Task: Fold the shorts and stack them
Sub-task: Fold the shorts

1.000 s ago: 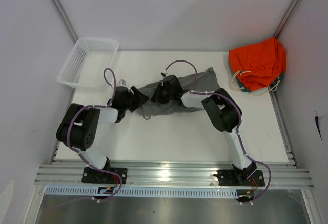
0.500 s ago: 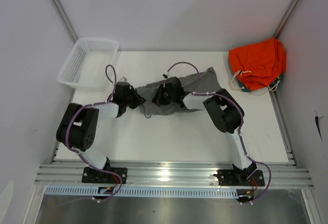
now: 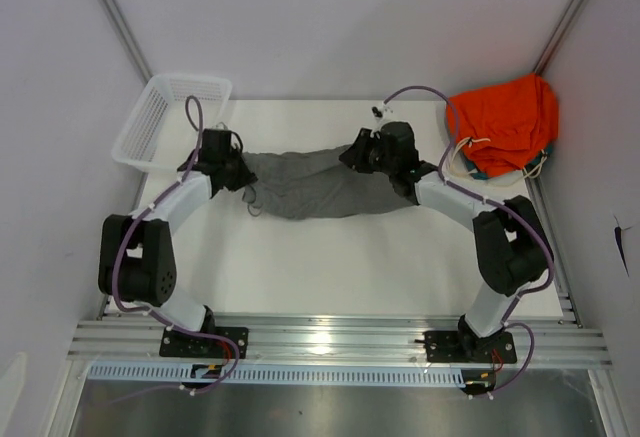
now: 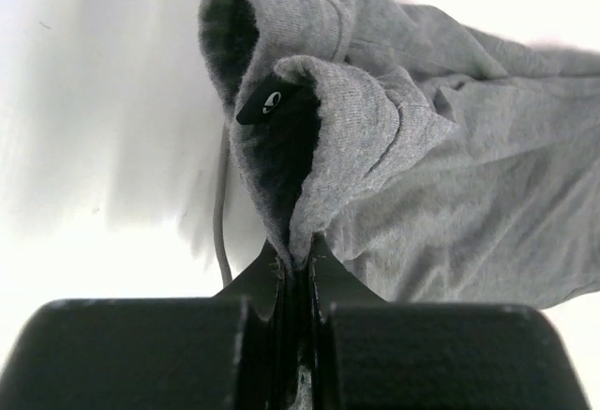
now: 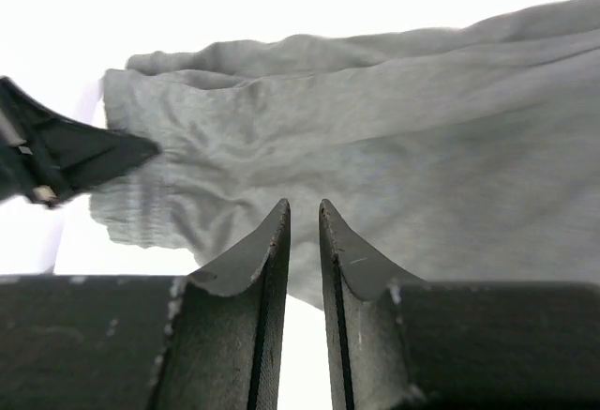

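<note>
Left gripper (image 4: pixel 298 255) and right gripper (image 5: pixel 303 205) swung apart, stretching the shorts (image 3: pixel 310 185) out for folding; left clamps its edge, right's barely cracked, holding nothing.

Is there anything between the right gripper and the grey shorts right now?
Nothing visible. The right gripper hangs over the shorts with its jaws slightly apart and only bare grey cloth beneath. The left gripper pinches the hem at the opposite end, well aside.

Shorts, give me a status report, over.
Left claw pinching shorts at one edge. Right claw slightly parted, empty, over them. Shorts folded in half lengthwise. Orange garment apart, far right corner.
</note>
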`<state>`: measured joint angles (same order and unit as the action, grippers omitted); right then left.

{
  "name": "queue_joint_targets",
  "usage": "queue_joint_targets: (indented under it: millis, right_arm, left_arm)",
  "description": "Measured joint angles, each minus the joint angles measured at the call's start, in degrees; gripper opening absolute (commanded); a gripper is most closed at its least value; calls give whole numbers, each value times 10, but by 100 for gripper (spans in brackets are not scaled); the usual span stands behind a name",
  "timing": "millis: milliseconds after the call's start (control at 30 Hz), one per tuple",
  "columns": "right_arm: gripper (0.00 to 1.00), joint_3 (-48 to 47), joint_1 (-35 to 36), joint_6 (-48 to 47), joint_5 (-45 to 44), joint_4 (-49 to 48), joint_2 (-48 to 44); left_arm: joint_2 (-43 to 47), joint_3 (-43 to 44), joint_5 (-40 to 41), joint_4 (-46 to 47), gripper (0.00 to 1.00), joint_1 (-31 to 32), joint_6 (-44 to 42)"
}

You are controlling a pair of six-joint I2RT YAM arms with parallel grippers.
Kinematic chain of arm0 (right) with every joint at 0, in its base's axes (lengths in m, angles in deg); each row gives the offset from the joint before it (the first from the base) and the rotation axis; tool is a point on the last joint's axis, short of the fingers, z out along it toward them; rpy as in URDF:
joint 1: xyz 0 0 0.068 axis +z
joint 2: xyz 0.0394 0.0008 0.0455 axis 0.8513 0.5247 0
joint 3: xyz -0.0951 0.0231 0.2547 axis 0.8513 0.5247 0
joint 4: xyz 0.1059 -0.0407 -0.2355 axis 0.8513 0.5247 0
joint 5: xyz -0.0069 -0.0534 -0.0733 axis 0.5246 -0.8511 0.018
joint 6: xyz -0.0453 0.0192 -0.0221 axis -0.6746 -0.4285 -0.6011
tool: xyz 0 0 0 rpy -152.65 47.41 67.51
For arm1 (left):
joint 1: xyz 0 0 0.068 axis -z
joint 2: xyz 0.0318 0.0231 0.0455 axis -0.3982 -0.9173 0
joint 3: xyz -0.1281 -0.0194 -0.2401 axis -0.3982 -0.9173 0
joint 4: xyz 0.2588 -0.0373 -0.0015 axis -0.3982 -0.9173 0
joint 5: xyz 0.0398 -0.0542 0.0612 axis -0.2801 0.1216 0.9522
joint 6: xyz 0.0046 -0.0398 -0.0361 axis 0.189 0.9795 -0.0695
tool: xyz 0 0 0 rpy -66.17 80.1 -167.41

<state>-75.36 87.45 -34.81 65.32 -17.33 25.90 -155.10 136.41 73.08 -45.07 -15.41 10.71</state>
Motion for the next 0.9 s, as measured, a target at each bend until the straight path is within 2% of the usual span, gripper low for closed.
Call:
queue_joint_targets:
  millis: [133, 433, 567, 667, 767, 900]
  right_arm:
    - [22, 16, -2, -24, -23, 6, -13]
    - [19, 49, -2, -48, -49, 32, 42]
    - [17, 57, 23, -53, -55, 28, 43]
    - [14, 47, 58, -52, -54, 25, 49]
    - [1, 24, 90, -52, -54, 19, 68]
    - [0, -6, 120, -46, -54, 14, 108]
  left_arm:
    - [1, 74, 25, -87, 0, 0, -35]
    - [10, 173, 64, -228, 0, 0, -77]
    - [10, 204, 75, -253, 0, 0, -91]
    - [10, 205, 78, -268, 0, 0, -95]
    - [9, 205, 81, -283, 0, 0, -100]
    - [9, 207, 83, -295, 0, 0, -103]
